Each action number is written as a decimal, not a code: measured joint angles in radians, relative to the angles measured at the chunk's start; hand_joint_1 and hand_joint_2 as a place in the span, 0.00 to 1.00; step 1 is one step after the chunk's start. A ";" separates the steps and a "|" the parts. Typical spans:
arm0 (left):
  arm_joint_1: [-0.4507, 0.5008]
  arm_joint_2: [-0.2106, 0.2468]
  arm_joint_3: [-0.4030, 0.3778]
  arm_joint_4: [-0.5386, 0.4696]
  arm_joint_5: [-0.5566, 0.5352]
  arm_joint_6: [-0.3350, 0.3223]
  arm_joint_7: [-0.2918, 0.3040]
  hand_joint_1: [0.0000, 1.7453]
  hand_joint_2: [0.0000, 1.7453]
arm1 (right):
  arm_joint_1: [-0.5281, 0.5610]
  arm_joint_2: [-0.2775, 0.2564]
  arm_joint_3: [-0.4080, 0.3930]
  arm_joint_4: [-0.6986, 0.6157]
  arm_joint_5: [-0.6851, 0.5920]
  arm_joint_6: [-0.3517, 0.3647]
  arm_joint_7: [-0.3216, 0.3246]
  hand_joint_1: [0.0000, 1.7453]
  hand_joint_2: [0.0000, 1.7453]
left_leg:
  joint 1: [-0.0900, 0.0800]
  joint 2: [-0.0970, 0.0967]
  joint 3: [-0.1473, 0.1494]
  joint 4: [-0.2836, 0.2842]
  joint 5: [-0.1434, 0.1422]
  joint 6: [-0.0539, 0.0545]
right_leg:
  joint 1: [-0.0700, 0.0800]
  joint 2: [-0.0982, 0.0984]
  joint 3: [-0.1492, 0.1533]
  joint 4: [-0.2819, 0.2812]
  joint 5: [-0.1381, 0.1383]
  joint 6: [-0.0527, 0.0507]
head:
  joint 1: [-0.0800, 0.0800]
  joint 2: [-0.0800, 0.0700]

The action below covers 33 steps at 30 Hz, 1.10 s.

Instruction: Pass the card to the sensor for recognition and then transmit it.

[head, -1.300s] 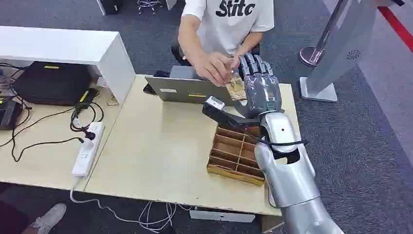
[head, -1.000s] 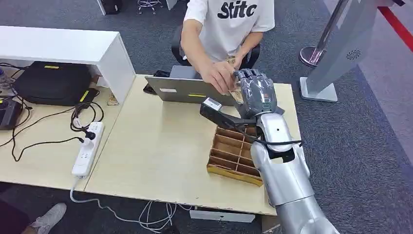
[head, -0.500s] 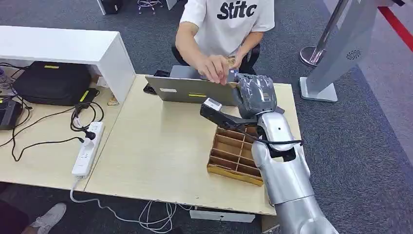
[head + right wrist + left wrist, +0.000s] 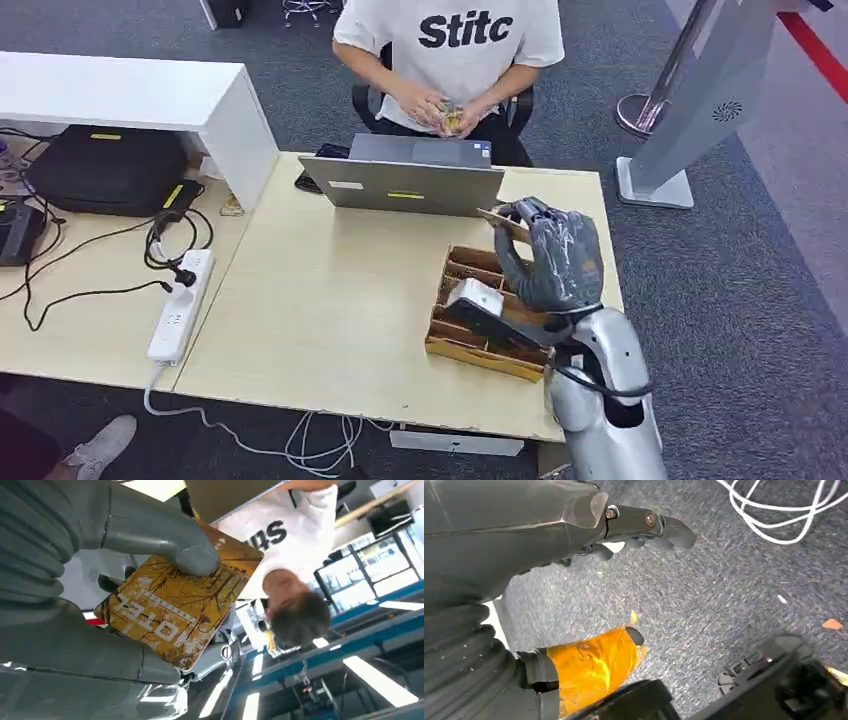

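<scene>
Fingers (image 4: pixel 165 545) around card (image 4: pixel 175 612)

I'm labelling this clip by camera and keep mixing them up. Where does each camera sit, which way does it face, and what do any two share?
Head view: high on the body, facing forward and down at the table; right hand rises from below.
Left wrist view: behind the left hand, facing down at grey carpet.
Right wrist view: behind the right hand, facing up past the card to the person.
Head and right wrist views share the card, the person and the right hand.
</scene>
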 joint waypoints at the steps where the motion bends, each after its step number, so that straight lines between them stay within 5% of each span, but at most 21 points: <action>1: 0.001 0.001 0.003 0.000 0.001 0.000 0.000 0.00 1.00 | 0.016 -0.006 0.000 -0.022 -0.003 0.000 -0.002 1.00 1.00 | 0.000 0.001 0.000 0.000 0.000 0.000 | 0.000 0.001 0.000 0.000 0.000 0.000 | 0.000 0.000; 8: 0.003 0.002 0.016 0.000 0.015 0.013 0.000 0.00 1.00 | 0.076 -0.030 0.004 -0.108 -0.071 -0.013 -0.012 1.00 1.00 | 0.000 0.000 0.001 0.000 0.001 0.000 | 0.000 0.000 0.000 0.000 0.000 0.000 | 0.000 0.000; 14: 0.028 0.008 0.054 0.000 0.041 0.042 -0.013 0.00 1.00 | 0.241 -0.078 -0.062 -0.186 -0.061 -0.083 -0.016 0.97 1.00 | 0.000 0.000 0.000 0.000 0.000 0.001 | 0.000 -0.001 0.000 0.000 0.000 0.000 | 0.000 0.000; 21: 0.034 0.009 0.079 0.000 0.043 0.050 -0.016 0.00 1.00 | 0.302 -0.095 -0.167 -0.209 -0.027 -0.063 0.009 1.00 1.00 | 0.000 0.000 0.000 0.000 0.000 0.001 | 0.000 -0.001 0.000 0.000 0.000 0.000 | 0.000 0.000; 26: 0.036 0.008 0.081 0.000 0.029 0.050 -0.016 0.00 1.00 | 0.311 -0.098 -0.235 -0.207 0.164 -0.061 0.124 1.00 1.00 | 0.000 0.000 0.000 0.000 0.000 0.001 | 0.000 -0.001 0.000 0.000 0.000 0.000 | 0.000 0.000; 33: 0.035 0.008 0.081 0.000 -0.010 0.048 -0.016 0.00 1.00 | 0.311 -0.098 -0.315 -0.176 0.222 0.042 0.157 1.00 1.00 | 0.000 0.000 0.000 0.000 0.000 0.001 | 0.000 0.000 0.001 0.000 0.001 0.000 | 0.000 0.000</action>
